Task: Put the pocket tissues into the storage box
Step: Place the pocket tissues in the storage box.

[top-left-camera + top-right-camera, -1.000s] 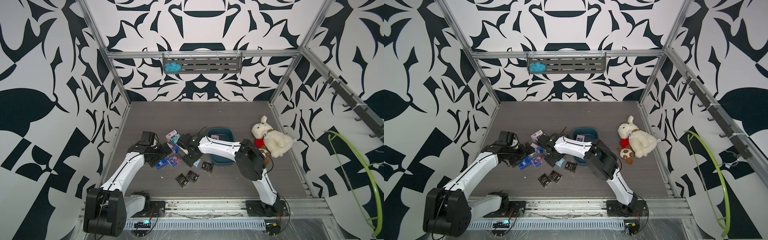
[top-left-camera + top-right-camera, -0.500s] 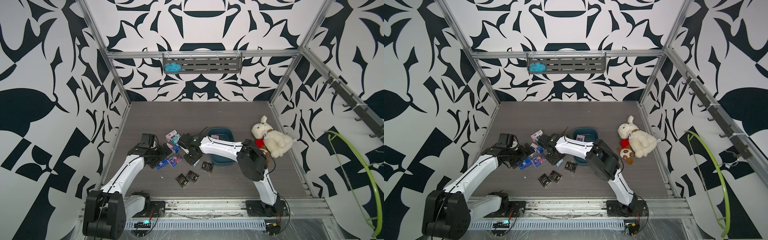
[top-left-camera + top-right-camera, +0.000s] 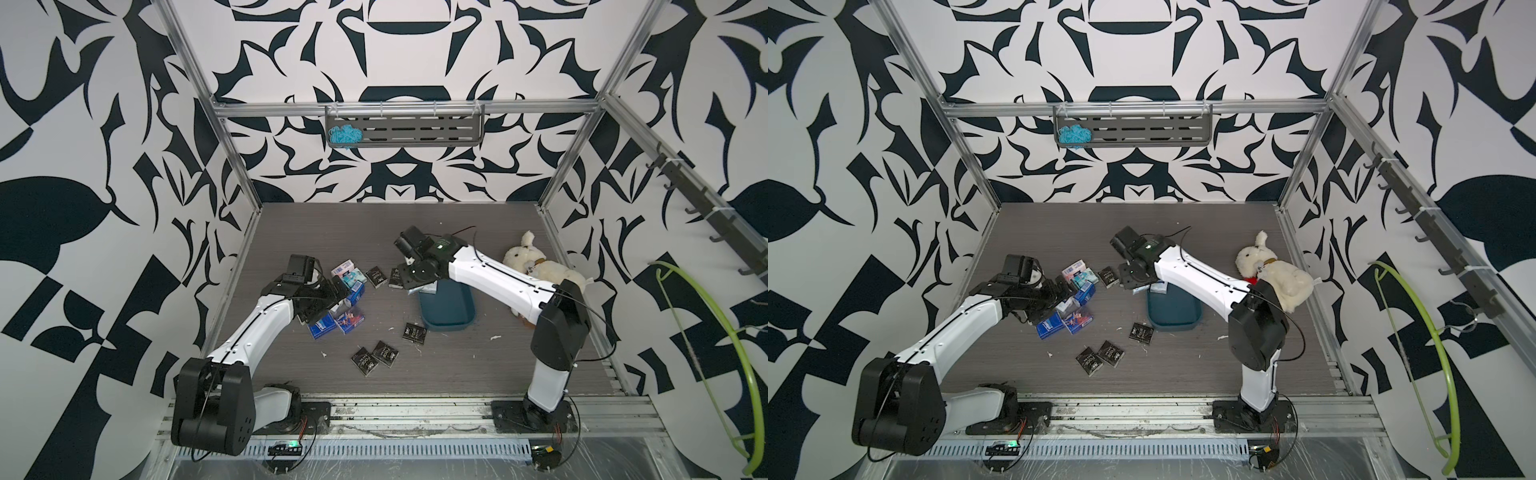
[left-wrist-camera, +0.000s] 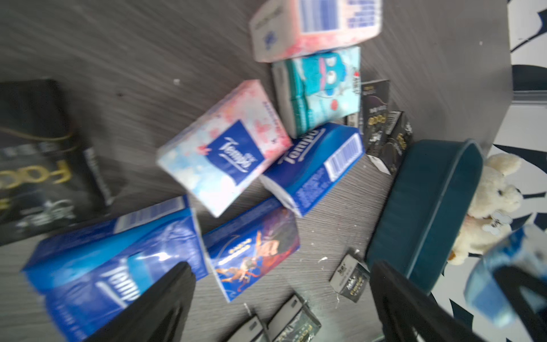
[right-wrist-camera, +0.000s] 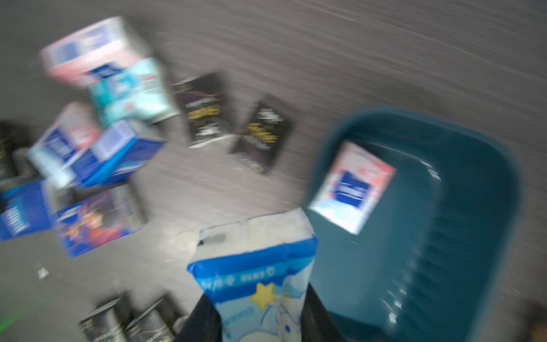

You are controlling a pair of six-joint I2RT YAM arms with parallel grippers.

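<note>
Both jaws inspected: the right jaws clamp a pale blue packet (image 5: 260, 281), holding it raised just beside the rim of the storage box (image 3: 451, 309). We find one pink-white packet (image 5: 352, 186) lying inside that box. We note the left jaws stand wide apart and hold nothing, poised over the pocket tissues (image 3: 349, 322) heaped on the desk (image 3: 478, 374), apart from the box. We record three black packets (image 3: 384, 353) lying loose nearer the desk's front edge. Both wrist views are blurred; finer print we cannot read.
</note>
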